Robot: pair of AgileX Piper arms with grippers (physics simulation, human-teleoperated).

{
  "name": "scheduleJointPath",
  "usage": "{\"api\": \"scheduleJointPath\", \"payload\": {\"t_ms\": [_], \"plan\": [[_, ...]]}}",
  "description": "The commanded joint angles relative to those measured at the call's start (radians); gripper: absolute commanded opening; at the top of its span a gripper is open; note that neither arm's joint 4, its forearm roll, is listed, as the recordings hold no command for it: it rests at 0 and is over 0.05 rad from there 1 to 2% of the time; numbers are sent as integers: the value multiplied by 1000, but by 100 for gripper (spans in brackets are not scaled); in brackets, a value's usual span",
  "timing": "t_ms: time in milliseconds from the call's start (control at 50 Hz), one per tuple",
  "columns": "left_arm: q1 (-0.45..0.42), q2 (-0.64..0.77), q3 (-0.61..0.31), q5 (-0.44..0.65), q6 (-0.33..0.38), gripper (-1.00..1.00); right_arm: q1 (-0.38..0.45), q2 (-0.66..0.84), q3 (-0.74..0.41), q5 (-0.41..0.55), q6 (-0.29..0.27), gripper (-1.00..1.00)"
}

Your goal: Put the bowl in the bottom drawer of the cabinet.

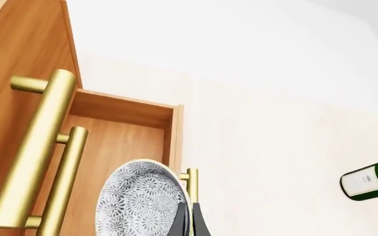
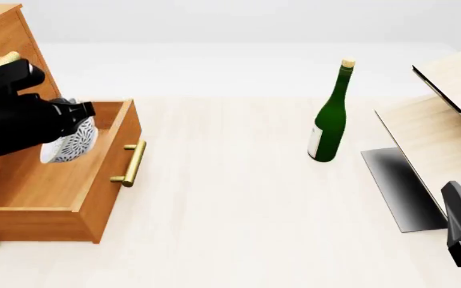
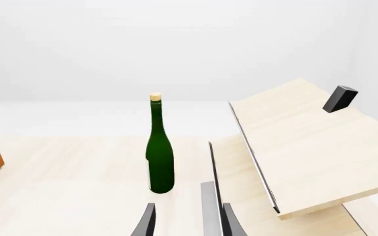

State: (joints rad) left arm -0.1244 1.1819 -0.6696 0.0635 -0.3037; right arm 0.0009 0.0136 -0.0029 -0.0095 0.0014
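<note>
Front view: left gripper (image 2: pixel 77 120) clamped on bowl (image 2: pixel 70 143) above open bottom drawer (image 2: pixel 102 180); early release risks tipping, striking drawer wall. Right gripper (image 3: pixel 185 221) parted, idle.

Green bottle (image 2: pixel 328 120) upright on table (image 2: pixel 239 210); slanted pale board structure (image 2: pixel 446 120) beside.

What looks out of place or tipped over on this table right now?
Nothing is spilled or damaged. The bowl is tipped on edge only because the left pincer holds it over the open bottom drawer. The green bottle stands upright.
</note>
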Motion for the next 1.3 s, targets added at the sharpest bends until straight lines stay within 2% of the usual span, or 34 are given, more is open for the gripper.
{"api": "scheduleJointPath", "payload": {"t_ms": [20,180,480,620,680,920,960,980,1000,1300], "plan": [[12,8,9,-12,3,-100,0,0,0,0,0,100],[45,4,11,-3,27,-100,0,0,0,0,0,100],[30,41,44,-44,-10,-100,0,0,0,0,0,100],[42,60,48,-40,14,-100,0,0,0,0,0,100],[57,72,49,-32,45,-100,0,0,0,0,0,100],[73,74,60,-39,51,-100,0,0,0,0,0,100],[83,77,61,-39,69,-100,0,0,0,0,0,100],[91,87,57,-31,102,-100,0,0,0,0,0,100],[89,81,65,-45,74,-100,0,0,0,0,0,100],[105,124,65,-65,95,-100,0,0,0,0,0,100]]}}
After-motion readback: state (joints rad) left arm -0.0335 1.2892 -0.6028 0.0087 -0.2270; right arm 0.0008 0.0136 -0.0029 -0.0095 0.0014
